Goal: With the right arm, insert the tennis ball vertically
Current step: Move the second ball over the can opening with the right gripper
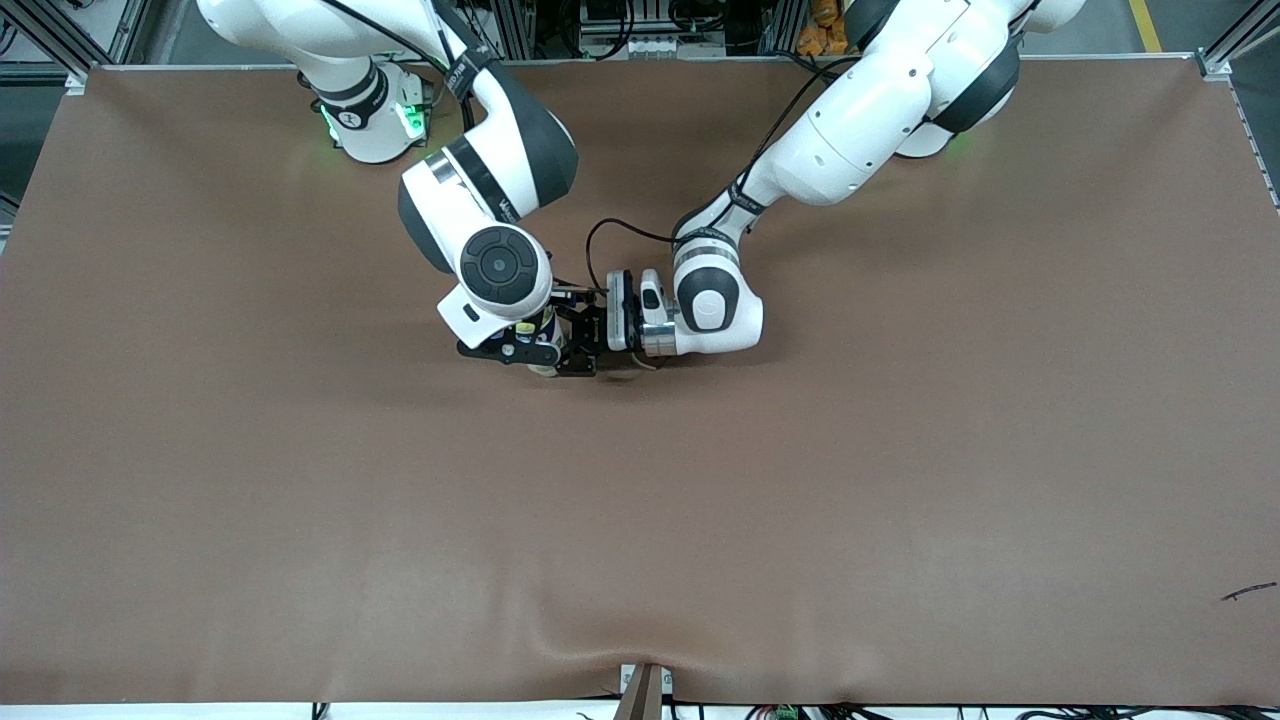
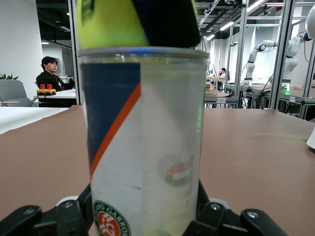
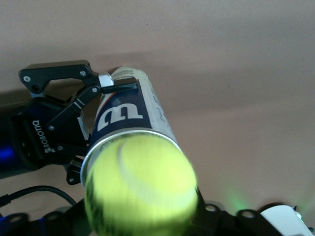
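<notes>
A clear tennis-ball can [image 2: 142, 137] with a blue, orange and white label stands upright on the brown table [image 1: 800, 480]. My left gripper [image 2: 142, 216] comes in from the side and is shut on the can low down; it also shows in the right wrist view [image 3: 110, 86]. My right gripper [image 3: 142, 216] points straight down and is opening around a yellow tennis ball [image 3: 140, 184]. The ball [image 2: 106, 22] is right at the can's open mouth, with one black right finger [image 2: 167, 22] beside it. In the front view the right hand [image 1: 530, 345] hides most of the can.
The brown table cover spreads wide on all sides of the can. Both arms meet over the middle of the table. A small dark scrap [image 1: 1248, 592] lies near the front camera at the left arm's end.
</notes>
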{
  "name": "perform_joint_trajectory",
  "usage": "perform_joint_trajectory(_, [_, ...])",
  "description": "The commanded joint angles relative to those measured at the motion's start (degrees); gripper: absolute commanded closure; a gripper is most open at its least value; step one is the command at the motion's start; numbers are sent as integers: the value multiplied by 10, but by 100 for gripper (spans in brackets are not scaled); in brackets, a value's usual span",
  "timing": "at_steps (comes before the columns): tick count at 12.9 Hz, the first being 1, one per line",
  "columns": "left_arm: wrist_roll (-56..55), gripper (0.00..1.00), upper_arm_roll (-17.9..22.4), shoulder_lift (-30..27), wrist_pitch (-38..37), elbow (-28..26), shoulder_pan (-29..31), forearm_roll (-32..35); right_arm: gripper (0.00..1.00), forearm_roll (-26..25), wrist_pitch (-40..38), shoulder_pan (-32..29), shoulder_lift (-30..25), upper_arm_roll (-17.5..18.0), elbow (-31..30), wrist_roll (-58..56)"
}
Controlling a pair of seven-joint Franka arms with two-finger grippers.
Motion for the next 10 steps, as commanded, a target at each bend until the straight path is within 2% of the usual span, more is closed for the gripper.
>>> perform_joint_trajectory(1, [15,24,9,11,8,7,-9,-10,0,7,-12,10,6,-7,5,14])
perform_joint_trajectory(6, [15,24,9,11,8,7,-9,-10,0,8,-26,6,1,-7,10,13])
perform_joint_trajectory(10, [14,24,9,11,8,7,-8,-10,0,32,-36,6,-20,-7,13,15])
